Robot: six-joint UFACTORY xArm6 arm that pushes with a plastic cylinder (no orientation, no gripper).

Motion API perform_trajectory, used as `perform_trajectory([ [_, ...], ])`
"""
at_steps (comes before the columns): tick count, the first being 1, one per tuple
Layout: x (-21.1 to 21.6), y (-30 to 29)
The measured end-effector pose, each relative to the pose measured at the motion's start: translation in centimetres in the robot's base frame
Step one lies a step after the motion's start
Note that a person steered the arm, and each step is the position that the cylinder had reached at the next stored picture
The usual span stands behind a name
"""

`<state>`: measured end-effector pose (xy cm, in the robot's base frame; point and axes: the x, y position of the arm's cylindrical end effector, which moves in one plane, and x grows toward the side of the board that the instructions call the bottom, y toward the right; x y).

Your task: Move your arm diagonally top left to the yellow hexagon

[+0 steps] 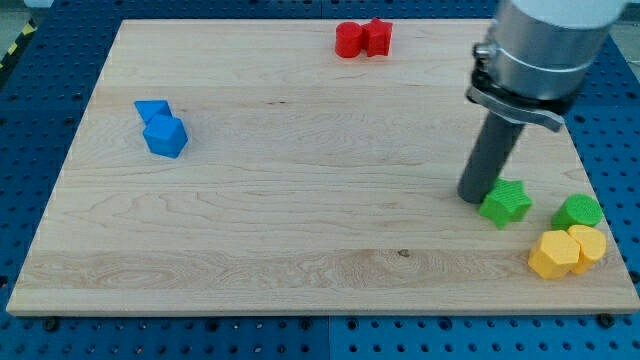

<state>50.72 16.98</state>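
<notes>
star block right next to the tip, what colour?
Green: the star block beside my tip, clear in the camera view.

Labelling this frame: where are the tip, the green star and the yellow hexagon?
My tip (473,196): camera view, rod's lower end.
Green star (505,203): camera view, top face.
Yellow hexagon (553,253): camera view, top face.

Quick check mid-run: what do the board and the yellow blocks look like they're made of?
Board: pale wood, matte, judging by its grain lines and small knots. Yellow blocks: probably moulded or printed plastic, uniform colour, faint sheen. My tip rests just left of the green star.
</notes>
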Motion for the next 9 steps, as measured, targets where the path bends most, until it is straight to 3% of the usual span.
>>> perform_trajectory([
  [3, 1.1, 2.7],
  [5, -1.5, 3.8],
  [9, 0.3, 5.5],
])
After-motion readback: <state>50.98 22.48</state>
